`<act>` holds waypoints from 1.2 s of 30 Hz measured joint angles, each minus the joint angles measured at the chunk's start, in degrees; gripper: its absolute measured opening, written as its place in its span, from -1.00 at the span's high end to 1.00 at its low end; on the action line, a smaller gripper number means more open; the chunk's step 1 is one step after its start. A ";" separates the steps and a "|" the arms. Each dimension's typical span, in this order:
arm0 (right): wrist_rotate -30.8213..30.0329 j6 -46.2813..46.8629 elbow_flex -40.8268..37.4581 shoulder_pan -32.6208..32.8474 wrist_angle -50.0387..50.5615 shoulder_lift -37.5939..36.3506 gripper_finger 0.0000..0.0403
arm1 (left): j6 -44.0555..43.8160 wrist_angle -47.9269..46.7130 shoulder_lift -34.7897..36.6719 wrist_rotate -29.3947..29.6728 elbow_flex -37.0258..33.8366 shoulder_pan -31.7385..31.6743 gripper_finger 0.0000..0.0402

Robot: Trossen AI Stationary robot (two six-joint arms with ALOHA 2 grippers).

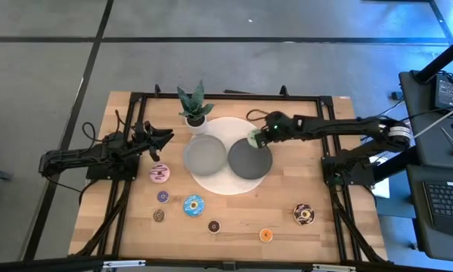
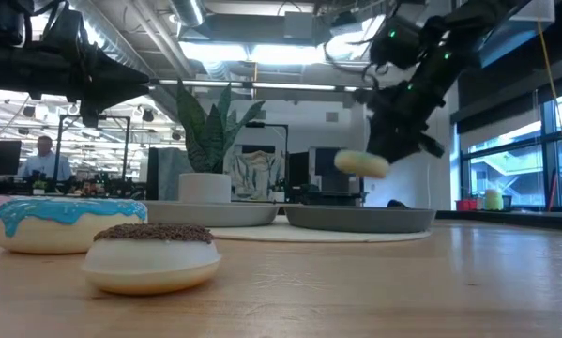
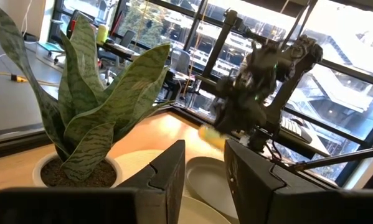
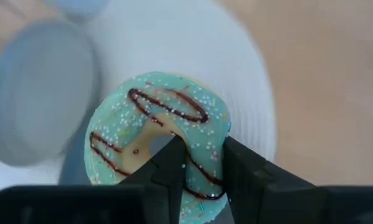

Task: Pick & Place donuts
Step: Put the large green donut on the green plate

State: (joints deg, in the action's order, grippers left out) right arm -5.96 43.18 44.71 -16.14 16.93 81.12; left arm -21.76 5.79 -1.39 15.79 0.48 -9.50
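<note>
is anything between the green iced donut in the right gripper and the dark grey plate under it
Nothing visible. The right gripper holds the pale green iced donut in the air above the dark grey round plate, whose surface looks bare. The potted snake plant stands off to one side.

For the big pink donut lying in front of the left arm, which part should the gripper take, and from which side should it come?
The pink donut lies flat and alone on the table, hole upward. Probably best for the left gripper to descend from straight above and pinch one side of the ring, one finger in the hole and one outside. The right gripper holds the pale green donut that way.
</note>
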 joint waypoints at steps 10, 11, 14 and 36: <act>0.13 3.05 -0.07 2.86 -4.86 9.40 0.51 | 0.00 -0.01 0.00 -0.02 0.00 0.00 0.47; 0.13 3.05 -0.07 2.86 -4.97 9.82 0.51 | 0.00 -0.01 0.00 -0.02 0.00 0.00 0.47; 0.15 3.04 -0.07 2.86 -5.07 10.69 0.51 | 0.00 -0.01 0.00 -0.02 0.01 0.00 0.46; 1.59 0.67 4.18 2.36 -0.86 10.76 -0.04 | -0.61 0.39 0.00 -1.72 0.06 -0.04 0.47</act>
State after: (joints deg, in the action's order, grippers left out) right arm -4.37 43.86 48.89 -13.78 16.07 91.88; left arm -22.37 6.18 -1.39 14.07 0.53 -9.54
